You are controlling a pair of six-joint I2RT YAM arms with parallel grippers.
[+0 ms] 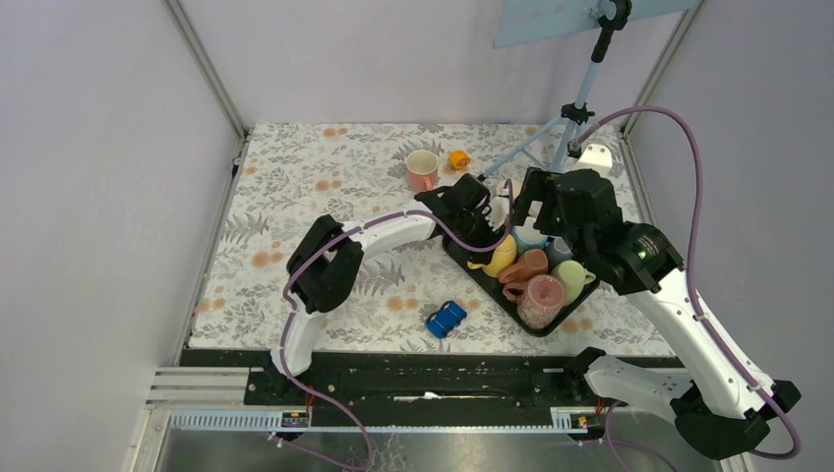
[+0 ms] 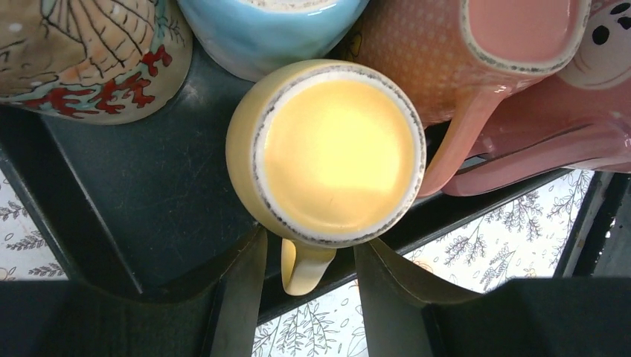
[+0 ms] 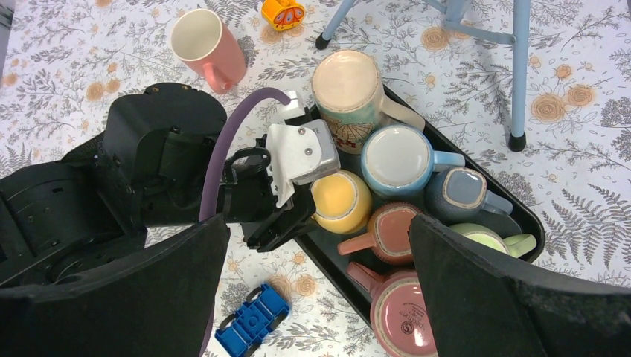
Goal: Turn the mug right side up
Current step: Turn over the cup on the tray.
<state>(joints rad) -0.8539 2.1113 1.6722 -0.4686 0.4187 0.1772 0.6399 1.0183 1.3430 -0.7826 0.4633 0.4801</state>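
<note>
So the yellow mug (image 2: 338, 152) sits bottom-up in the black tray (image 2: 149, 223), dead ahead of the left gripper (image 2: 309, 249). Its 2 fingers are spread with the handle (image 2: 303, 271) poking back between them, nothing pinched yet, and the right gripper (image 3: 316, 230) hangs above, also spread wide and empty. Looks like glazed ceramic, so I'd guess stiff, heavyish, slick and chippable, and with a blue mug (image 2: 268, 30) and a salmon mug (image 2: 417, 67) crowding its far side, that handle seems the only sane place to grab.
</note>
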